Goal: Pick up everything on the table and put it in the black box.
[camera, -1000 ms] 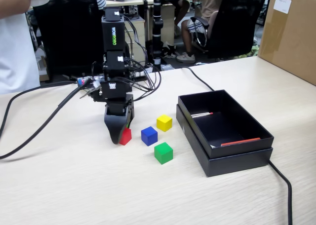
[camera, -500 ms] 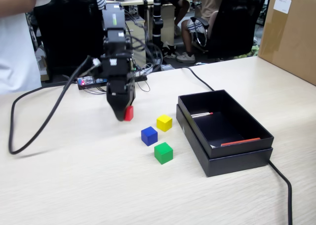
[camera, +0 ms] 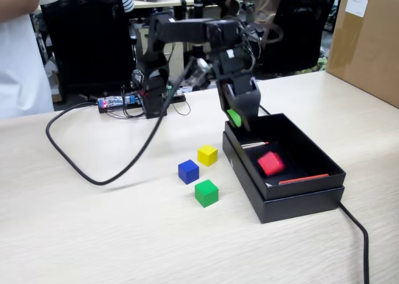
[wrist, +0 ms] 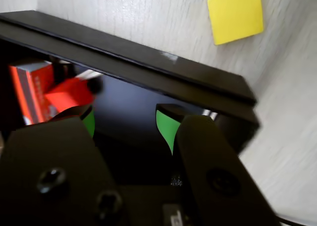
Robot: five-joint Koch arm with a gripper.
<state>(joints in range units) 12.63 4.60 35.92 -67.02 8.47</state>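
- Now my hand [camera: 240, 119] hangs over the far-left corner of the black box [camera: 324, 172], jaws parted with nothing between them; a second ago it was clamped on the red cube beside the other three, half a second ago it was carrying that cube up off the bench, and now the cube is out of it.
- In the wrist view the green pads [wrist: 167, 126] stand well apart with only the dark box floor showing in the gap; my hand [wrist: 124, 124] is plainly empty.
- The red cube [camera: 270, 163] sits tilted inside the black box, looking caught mid-tumble or just landed; I judge one of four delivered, three left to fetch.
- Outward on the bench [camera: 93, 234], the yellow cube [camera: 207, 154], blue cube [camera: 188, 171] and green cube [camera: 206, 193] lie where they lay before, close together just left of the box, none touching.
- Hard to read: the red cube [wrist: 69, 93] is smeared by motion in the wrist view, so I cannot tell whether it has settled flat; a red-and-white thing beside it is cut off at the frame edge; only the yellow cube [wrist: 236, 15] shows there, blue and green being out of frame; thin red-tipped strips on the box floor in the fixed view are too small to name.
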